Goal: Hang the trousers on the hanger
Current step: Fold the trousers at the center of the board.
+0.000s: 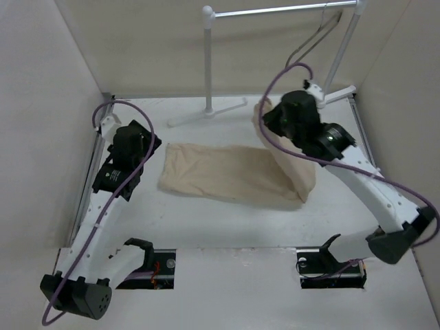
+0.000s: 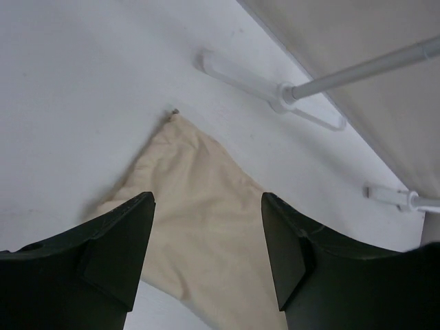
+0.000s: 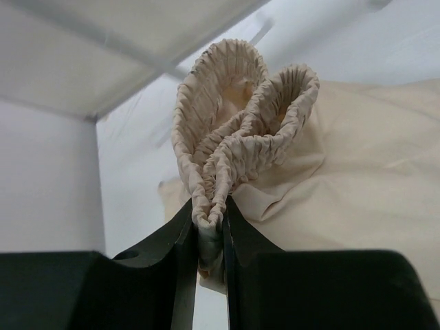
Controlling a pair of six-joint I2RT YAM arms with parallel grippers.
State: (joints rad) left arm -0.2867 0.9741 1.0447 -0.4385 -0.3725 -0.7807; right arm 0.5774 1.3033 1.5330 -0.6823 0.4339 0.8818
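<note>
The beige trousers (image 1: pixel 227 172) lie flat across the middle of the table, with the waist end lifted at the right. My right gripper (image 1: pixel 265 117) is shut on the ruffled elastic waistband (image 3: pixel 234 144) and holds it above the table. My left gripper (image 1: pixel 148 148) is open and empty, hovering over the trouser leg end (image 2: pixel 199 206) at the left. The grey wire hanger (image 1: pixel 313 38) hangs from the white rack's rail at the back right.
The white tubular clothes rack (image 1: pixel 208 62) stands at the back, its feet (image 1: pixel 206 111) on the table behind the trousers; it also shows in the left wrist view (image 2: pixel 289 93). Enclosure walls stand on the left, right and back.
</note>
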